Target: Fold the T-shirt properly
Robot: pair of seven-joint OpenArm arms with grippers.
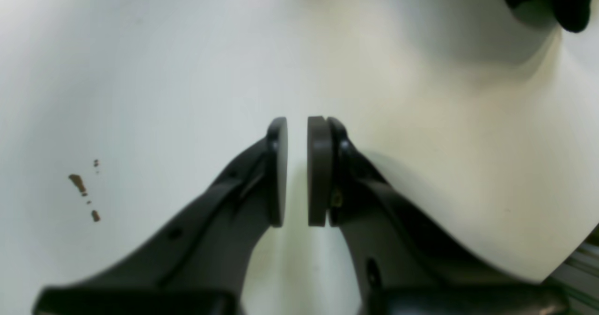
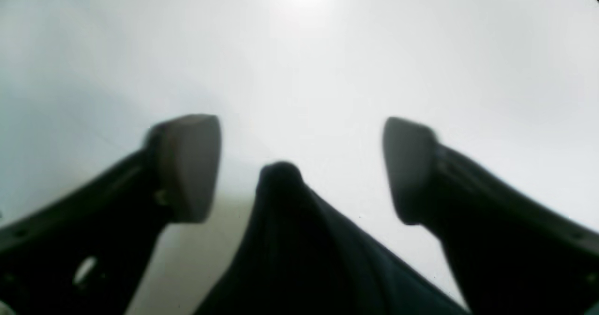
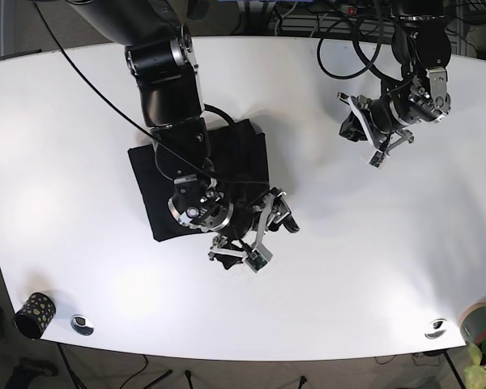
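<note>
1. Near the front left corner of the white table, a small dark cup with pale speckles is standing upright; I cannot tell what, if anything, is sitting inside it.
2. Two little round metal fittings are lying flush in the tabletop along the front edge, one just beside the cup and one toward the far right.
3. Left of the table's middle, the black T-shirt is lying as a roughly squared, folded bundle, partly covered by the right arm reaching over it.
4. The right gripper is hovering at the shirt's front right corner with its jaws standing wide apart; in the right wrist view a dark ridge of cloth is rising between the two pads, touching neither.
5. The left gripper is hanging over bare table well apart from the shirt, its pads drawn almost together with only a thin slit between them, gripping nothing.
6. A few small brown specks are showing on the tabletop in the left wrist view.
7. No readable writing is showing anywhere.
</note>
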